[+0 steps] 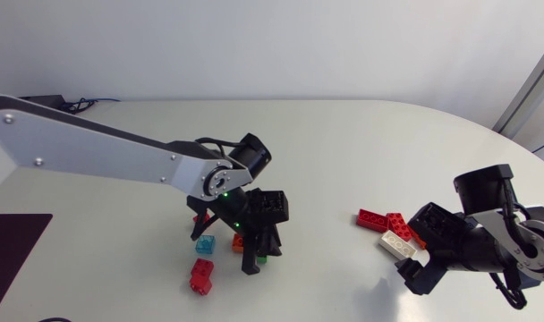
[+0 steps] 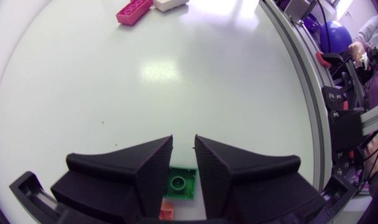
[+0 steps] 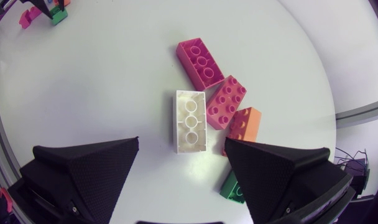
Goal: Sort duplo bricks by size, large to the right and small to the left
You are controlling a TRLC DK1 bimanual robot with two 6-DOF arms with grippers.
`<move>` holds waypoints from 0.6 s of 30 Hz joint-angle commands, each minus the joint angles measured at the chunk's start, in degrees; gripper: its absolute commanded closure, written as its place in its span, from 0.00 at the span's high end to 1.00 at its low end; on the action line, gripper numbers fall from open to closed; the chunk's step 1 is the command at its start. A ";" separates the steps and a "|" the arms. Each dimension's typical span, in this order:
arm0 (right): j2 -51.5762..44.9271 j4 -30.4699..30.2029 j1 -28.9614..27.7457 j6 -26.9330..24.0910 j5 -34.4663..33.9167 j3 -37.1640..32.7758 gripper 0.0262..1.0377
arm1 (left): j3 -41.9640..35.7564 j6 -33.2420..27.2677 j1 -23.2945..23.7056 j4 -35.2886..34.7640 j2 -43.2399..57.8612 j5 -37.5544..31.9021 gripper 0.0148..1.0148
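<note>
Two arms work over a white desk (image 1: 344, 143). The left arm enters from the left, and the left gripper (image 2: 184, 149) points down at a cluster of small bricks near the desk's middle. Its fingers stand a narrow gap apart. In the left wrist view a small green brick (image 2: 181, 184) shows through that gap, under the fingertips, with one edge hidden behind a finger. A small orange brick (image 2: 167, 210) lies just beside the green one. In the head view a blue brick (image 1: 205, 244) and a small red brick (image 1: 200, 275) lie near the gripper, on its left.

The right gripper (image 3: 182, 149) hangs wide open over the large bricks at the desk's right. A white brick (image 3: 190, 121) lies hollow side up, just ahead of the gap between its fingers. Beside the white brick are a studded red brick (image 3: 226, 102) and, beyond that, an upturned red brick (image 3: 200, 62). A large orange brick (image 3: 245, 124) touches the studded red one. A large green brick (image 3: 232, 186) is partly hidden under one finger. The two groups lie well apart.
</note>
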State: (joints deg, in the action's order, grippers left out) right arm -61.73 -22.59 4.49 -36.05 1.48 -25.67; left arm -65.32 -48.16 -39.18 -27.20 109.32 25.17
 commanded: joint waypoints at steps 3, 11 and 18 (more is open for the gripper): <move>0.21 -0.88 -0.36 -0.95 -0.16 0.36 0.96 | -2.71 -0.18 -0.02 -2.86 4.50 0.50 0.04; 0.04 -0.88 0.08 -1.04 -0.24 -0.17 0.96 | 4.50 -4.57 5.87 -4.97 1.25 -1.70 0.04; -0.49 -0.79 1.92 -0.16 -0.42 -0.43 0.96 | 11.62 -9.41 14.31 -4.97 -4.73 -2.84 0.04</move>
State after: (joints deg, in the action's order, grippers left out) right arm -61.76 -22.59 5.69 -36.03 1.43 -25.67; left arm -56.55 -54.43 -26.81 -31.31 106.41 23.20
